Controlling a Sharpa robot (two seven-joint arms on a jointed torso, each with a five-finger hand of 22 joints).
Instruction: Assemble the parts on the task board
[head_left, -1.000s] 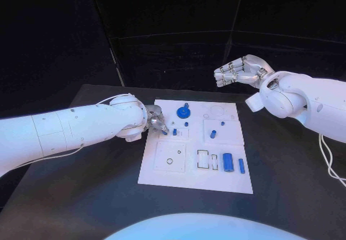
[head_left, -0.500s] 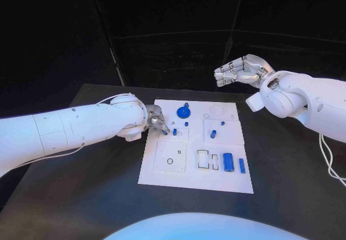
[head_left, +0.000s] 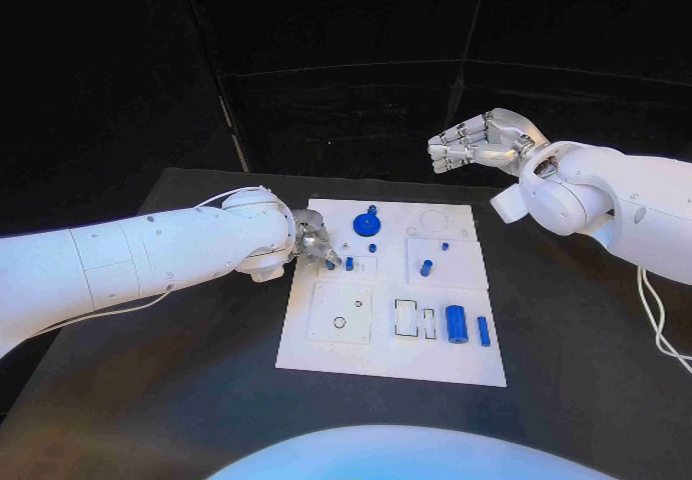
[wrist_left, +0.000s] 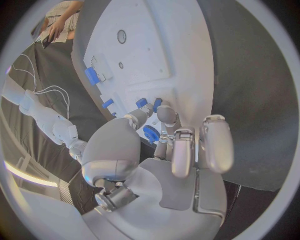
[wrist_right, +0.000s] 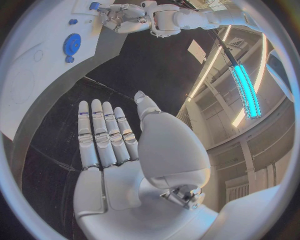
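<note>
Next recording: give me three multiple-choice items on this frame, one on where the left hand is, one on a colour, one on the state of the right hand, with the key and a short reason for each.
1. Where is the left hand?
A. At the left edge of the task board, near its far end
B. Off the table, raised in the air
C. At the board's near right corner

2. What colour is the gear-shaped part near the board's far edge?
A. Red
B. Blue
C. Yellow

3. What state is the right hand in?
A. Gripping a blue cylinder
B. Pressing on the board
C. Raised beyond the board, holding nothing

Key: 1 A, the head view shows its fingers at small blue parts by the board's far left edge. 2 B, it is blue in the head and right wrist views. 3 C, the right wrist view shows its fingers straight with nothing in them.
</note>
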